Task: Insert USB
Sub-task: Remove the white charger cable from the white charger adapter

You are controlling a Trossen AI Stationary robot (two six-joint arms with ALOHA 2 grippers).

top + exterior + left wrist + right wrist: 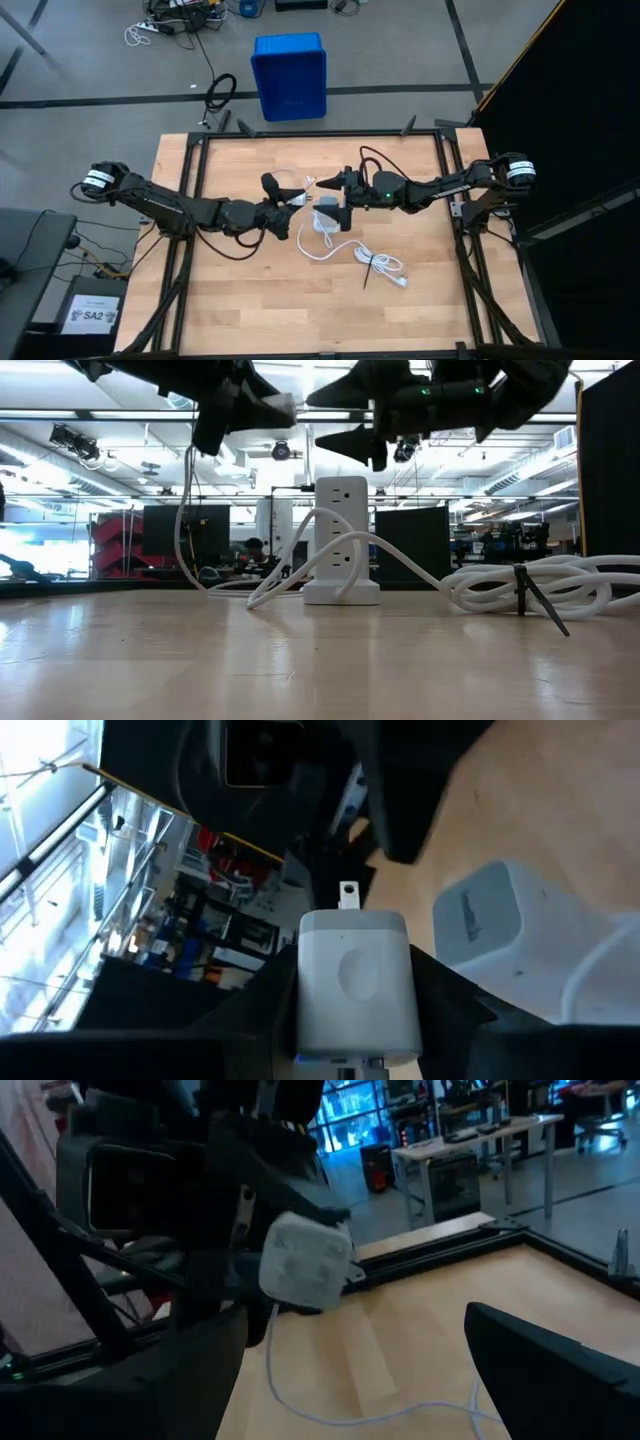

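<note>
My left gripper (292,197) is shut on a small white charger block (360,980), held in the air above the table's middle. The thin whitish USB cable (185,510) hangs from the left gripper down to the table and also shows in the right wrist view (275,1370). Where the cable joins is hidden by the fingers. My right gripper (322,190) is open and empty. It faces the block (305,1260) from the right, close to it. A white power tower (340,540) stands upright on the table below both grippers. My left gripper pinches the charger block's two opposite sides (300,1010) between its two fingers. The fingers come level from the table's left. The block's prong end (348,895) sticks out past the fingertips toward my right gripper. The block is lifted clear of the table.
A thick white cord runs from the tower to a coil bound with a black tie (380,265) on the table's near right. A black frame (320,133) runs round the table. A blue bin (290,75) stands on the floor beyond the far edge.
</note>
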